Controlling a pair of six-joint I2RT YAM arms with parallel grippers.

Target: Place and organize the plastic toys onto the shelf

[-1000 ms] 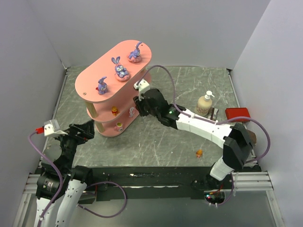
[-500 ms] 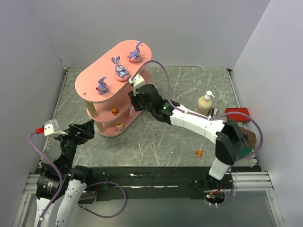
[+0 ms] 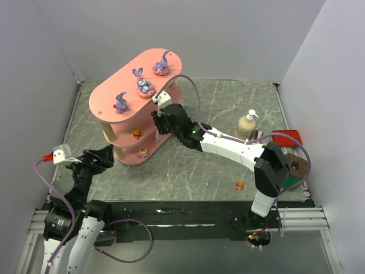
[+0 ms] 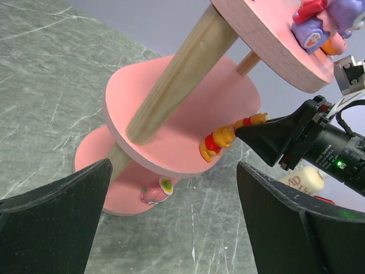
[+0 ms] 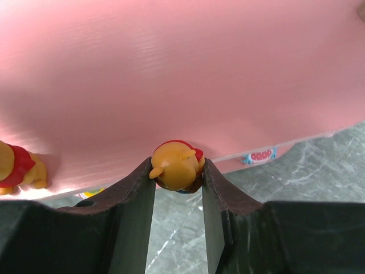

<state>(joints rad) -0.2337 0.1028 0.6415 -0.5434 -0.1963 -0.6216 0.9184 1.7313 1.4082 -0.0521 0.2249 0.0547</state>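
Top external view: the right arm stretches across the bench (image 3: pixel 228 97) with the right gripper (image 3: pixel 158 123) at the middle board of the shelf (image 3: pixel 108 97), on the side facing the arm. Right wrist view: right gripper (image 5: pixel 177 169) is narrowed onto an orange toy (image 5: pixel 174 160) with a red bit, pinched between both fingers, right against the rim of the pink board; cannot tell if it rests on the board. Left wrist view shows the same orange toy (image 4: pixel 254 120) at the gripper tip, just beside a second orange toy (image 4: pixel 217 140) in a red shirt that stands at the rim of the middle board. That second orange toy (image 5: pixel 15 165) is also at the left edge of the right wrist view. Three purple bunnies (image 3: pixel 142 83) are spaced along the top board. A pink-and-white toy (image 4: pixel 155 192) sits on the bottom board. Left gripper (image 3: pixel 101 156) is raised beside the shelf, not touching it, fingers spread wide, holding nothing. A small orange toy (image 3: pixel 240 185) lies alone on the bench, near the right arm's base and well apart from the shelf. Pump bottle (image 3: pixel 246 125) and red box (image 3: pixel 287 137) are at the bench's right side, with the red box by the wall.
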